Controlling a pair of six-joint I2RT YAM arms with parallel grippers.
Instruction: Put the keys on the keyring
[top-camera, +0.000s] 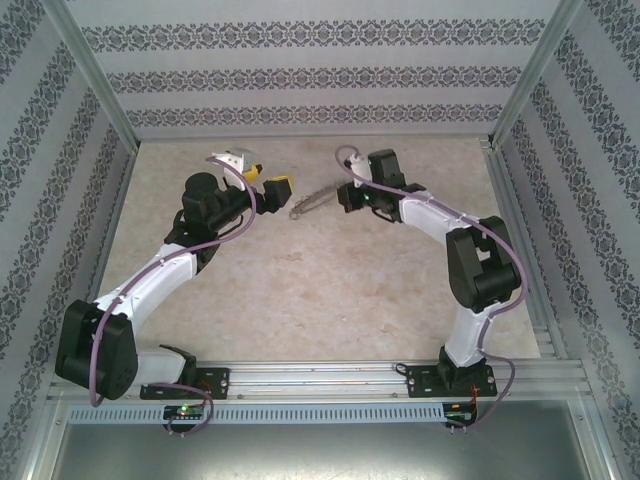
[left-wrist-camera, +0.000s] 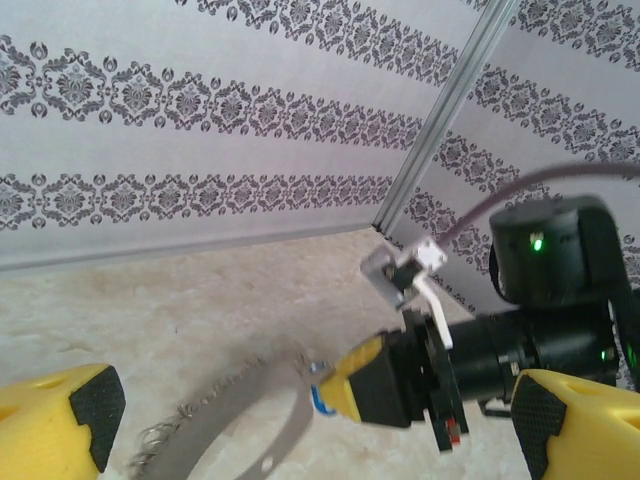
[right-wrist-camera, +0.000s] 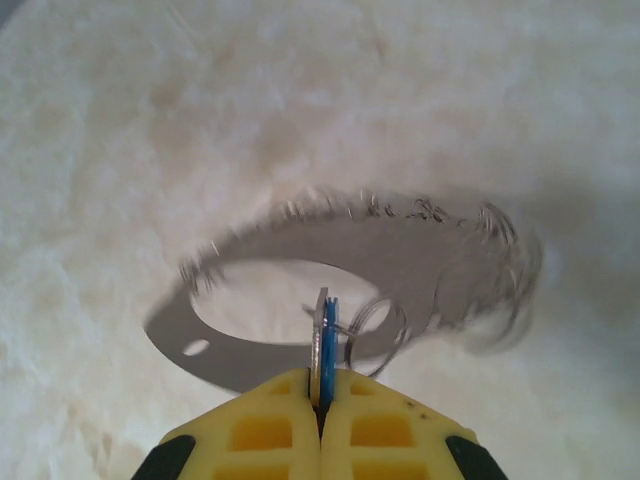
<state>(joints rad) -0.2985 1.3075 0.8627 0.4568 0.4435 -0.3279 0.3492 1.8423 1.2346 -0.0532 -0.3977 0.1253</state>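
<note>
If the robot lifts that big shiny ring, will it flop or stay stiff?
The ring looks like a thin, flat metal band, so it will probably keep its shape and feel light. The fine chain along it looks loose, so it would likely dangle and swing. Being flat, the band should slide, not roll, if pushed.

Text, brands, numbers, signs: none can be read in any view.
Wall panels: printed bands of ornament only, no letters.
</note>
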